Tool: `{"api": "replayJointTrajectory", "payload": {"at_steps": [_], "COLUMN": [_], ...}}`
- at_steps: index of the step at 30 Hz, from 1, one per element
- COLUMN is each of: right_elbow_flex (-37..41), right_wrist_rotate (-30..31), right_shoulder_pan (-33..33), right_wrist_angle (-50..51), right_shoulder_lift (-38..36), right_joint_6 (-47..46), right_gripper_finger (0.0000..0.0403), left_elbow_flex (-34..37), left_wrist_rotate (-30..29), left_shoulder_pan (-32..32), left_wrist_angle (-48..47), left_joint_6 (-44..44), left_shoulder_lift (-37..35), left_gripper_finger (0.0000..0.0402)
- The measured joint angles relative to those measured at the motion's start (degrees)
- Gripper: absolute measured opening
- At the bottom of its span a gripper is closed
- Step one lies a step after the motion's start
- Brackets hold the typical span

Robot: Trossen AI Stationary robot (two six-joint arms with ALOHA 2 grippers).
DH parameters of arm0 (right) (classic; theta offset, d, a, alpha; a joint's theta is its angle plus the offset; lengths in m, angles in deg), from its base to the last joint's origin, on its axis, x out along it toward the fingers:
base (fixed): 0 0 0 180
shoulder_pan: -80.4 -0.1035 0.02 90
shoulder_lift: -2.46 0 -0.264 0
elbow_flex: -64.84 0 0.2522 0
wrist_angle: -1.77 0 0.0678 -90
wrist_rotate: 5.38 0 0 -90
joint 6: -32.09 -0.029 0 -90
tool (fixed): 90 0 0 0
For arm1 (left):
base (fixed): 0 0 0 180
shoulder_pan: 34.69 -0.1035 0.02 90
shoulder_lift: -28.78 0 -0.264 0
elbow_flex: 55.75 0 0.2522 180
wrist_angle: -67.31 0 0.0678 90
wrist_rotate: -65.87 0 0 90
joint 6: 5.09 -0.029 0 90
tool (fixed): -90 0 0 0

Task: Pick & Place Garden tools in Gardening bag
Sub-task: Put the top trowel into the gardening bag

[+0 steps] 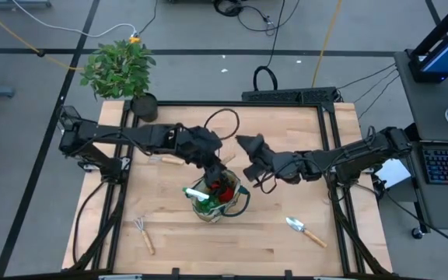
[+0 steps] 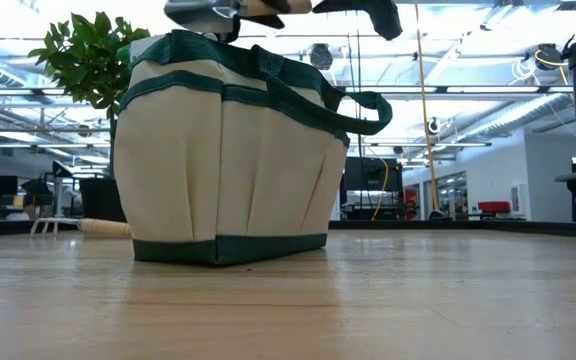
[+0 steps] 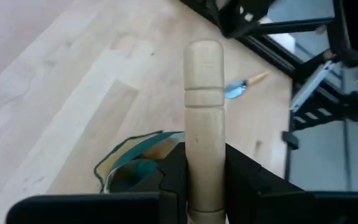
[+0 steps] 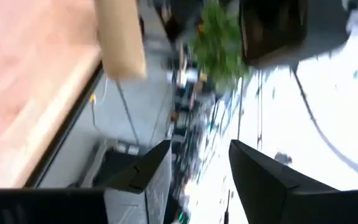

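The beige gardening bag [image 1: 218, 198] with green trim stands on the table's middle, with a green spray bottle and red gloves showing inside it. My left gripper [image 1: 212, 155] hangs just beyond the bag's far side, shut on a wooden-handled tool [image 3: 204, 93] whose metal end shows above the bag. My right gripper [image 4: 194, 168] stands open close by, to the right [image 1: 245, 146], and the handle's end [image 4: 120, 37] shows ahead of it. A small rake [image 1: 145, 233], a trowel [image 1: 306, 231] and another wooden-handled tool [image 1: 169, 161] lie flat on the table. My left gripper pinches the tool's wooden handle [image 3: 204, 155] between its two fingers [image 3: 173, 180]. The handle lies along the fingers, and its rounded free end sticks out past the fingertips. The fingers slant downward. The tool is lifted clear, above the bag [image 3: 135, 165].
A leafy plant [image 1: 121, 68] in a black pot stands at the table's far left corner. The black table frame [image 1: 333, 140] runs along the edges. Bare wood lies at the near side between the rake and the trowel.
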Motion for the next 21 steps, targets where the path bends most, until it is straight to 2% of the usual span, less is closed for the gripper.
{"api": "replayJointTrajectory", "payload": {"at_steps": [6,10,18,21], "right_elbow_flex": [0.0,0.0,0.0,-0.1], "right_wrist_rotate": [10.1,14.1,14.0,11.6], "right_shoulder_pan": [0.1,0.4,1.6,2.4], "right_wrist_angle": [0.3,0.3,0.5,0.3], "right_shoulder_lift": [0.1,0.1,-0.8,-1.5], "right_joint_6": [-10.6,-20.7,-43.9,-53.4], "right_gripper_finger": [0.0155,0.0155,0.0155,0.0155], "left_elbow_flex": [0.0,0.0,0.0,0.0], "left_wrist_rotate": [-6.2,-10.2,-20.7,-24.9], "left_shoulder_pan": [1.9,3.4,6.0,7.1], "left_wrist_angle": [-1.0,-0.9,-0.6,-1.3], "left_joint_6": [-0.5,-2.3,-6.0,-7.2], "left_shoulder_lift": [-0.1,-0.1,-1.3,-2.6], "left_gripper_finger": [0.0067,0.0067,0.0067,0.0067]}}
